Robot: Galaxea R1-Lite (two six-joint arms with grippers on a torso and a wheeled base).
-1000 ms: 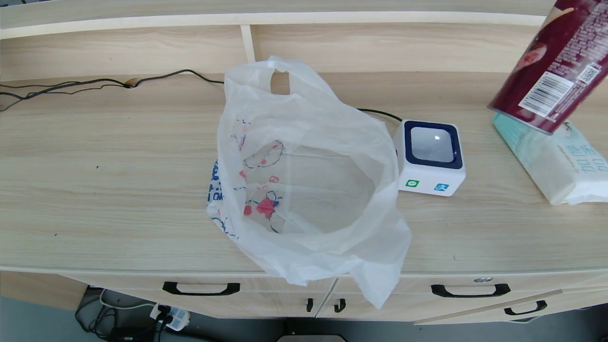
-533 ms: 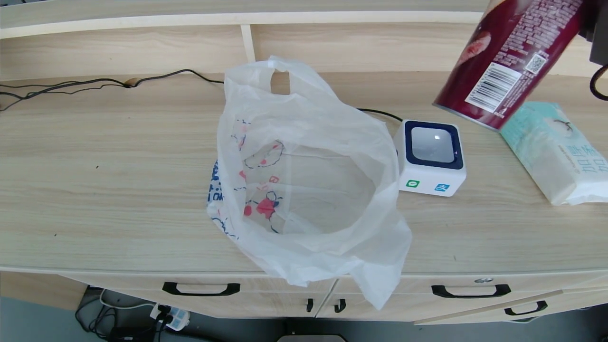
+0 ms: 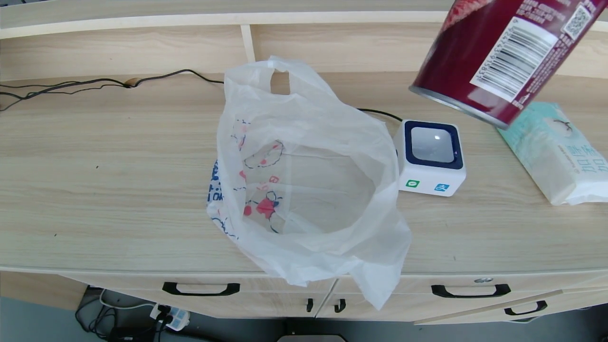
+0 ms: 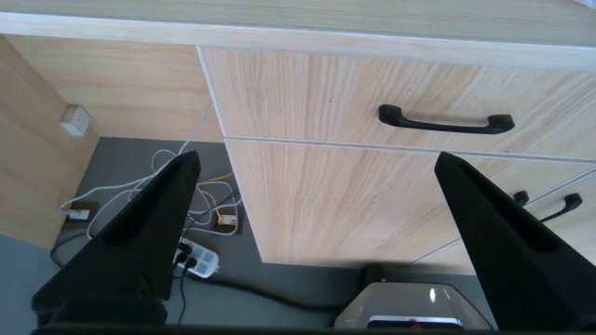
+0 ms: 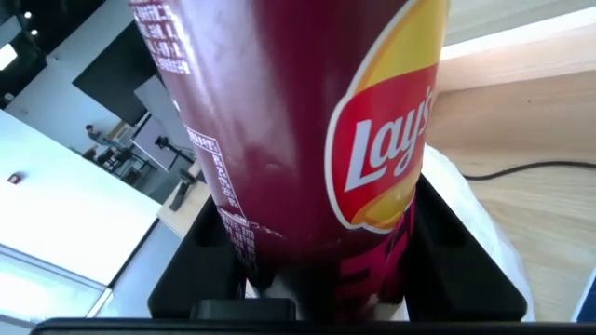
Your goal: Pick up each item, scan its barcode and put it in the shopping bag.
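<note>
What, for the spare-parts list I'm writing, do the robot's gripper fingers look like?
The left gripper has two matte black fingers, broad wedges tapering to narrow tips. The right gripper has black fingers too, blockier with flat faces.

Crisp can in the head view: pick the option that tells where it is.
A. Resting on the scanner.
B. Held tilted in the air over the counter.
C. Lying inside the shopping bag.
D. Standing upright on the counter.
B: the crisp can is clear of the counter, tilted with its barcode label showing, clamped in the right pincer and apart from the scanner.
</note>
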